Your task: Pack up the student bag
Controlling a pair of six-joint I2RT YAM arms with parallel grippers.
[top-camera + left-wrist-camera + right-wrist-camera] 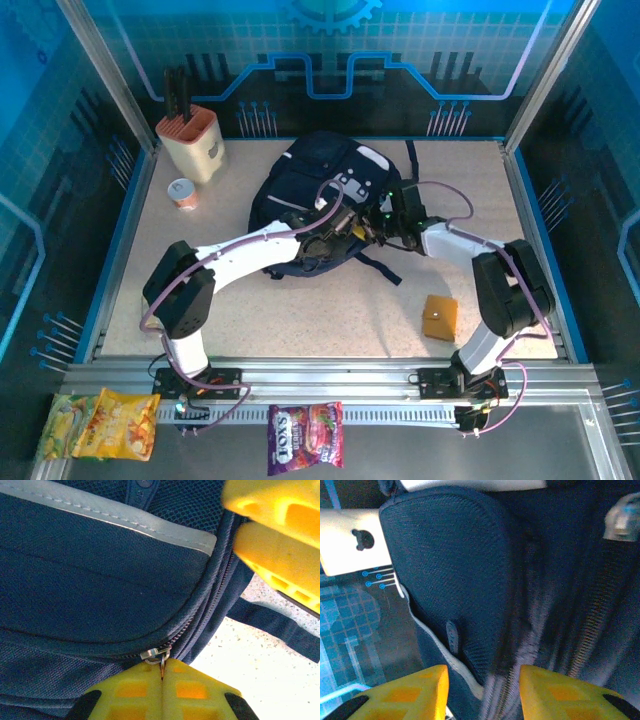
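Snack packet [305, 462] fronts speckled table [300, 310] bearing student bag [300, 185]; blue walls [450, 40].

Knife block [192, 145] and cup [182, 193] stand left of the student bag [300, 172].

Left arm [250, 245] reaches forward and to the right from its base, elbow bent low, white forearm stretched out. Left gripper [161, 674] is fully closed, yellow fingertips pressed flat together, pinching a zipper pull [156, 654] right at the tips. Right arm [450, 240] folds up at the elbow, then its forearm runs left. Right gripper [482, 680] is partly spread, with a clear gap between its two yellow fingers [410, 692]; can't tell if either touches anything. From above, both wrists sit close together, right gripper just right of the left one, tips facing each other.
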